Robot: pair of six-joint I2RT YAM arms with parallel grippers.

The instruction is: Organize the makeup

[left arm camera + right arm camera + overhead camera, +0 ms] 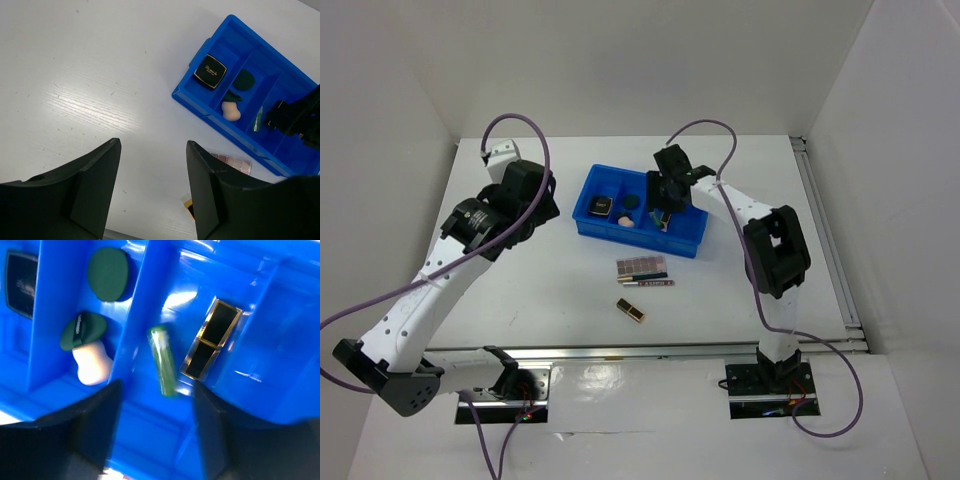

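- Jaws first: right jaws stand apart in the wrist view, the two fingers point(100, 435) with nothing clamped between them, hanging low over the blue tray point(588, 222).
- Straight beneath them I've got a green tube point(163, 367) lying along a divider. A black-gold case point(211, 339) lies flat just beside it in the same section.
- One section over to the left I see the peach sponge point(92, 367) with a dark green cap point(82, 330) touching its top end. The dark green round piece point(107, 274) sits a little further along that same section.
- At the left end of the tray is the black square compact point(210, 71), lying flat with its gold-trimmed lid up and alone in its section.
- Left jaws are wide apart too, holding nothing, hovering over bare counter point(75, 75) to the left of the tray.
- Out on the counter, on the near side of the tray, the pinkish flat palette point(641, 266) lies face up. A thin pencil point(655, 283) lies just beside its near edge, roughly parallel to it.
- Closer to my arm bases, a second black-gold case point(630, 311) lies by itself at an angle, apart from the palette and pencil.
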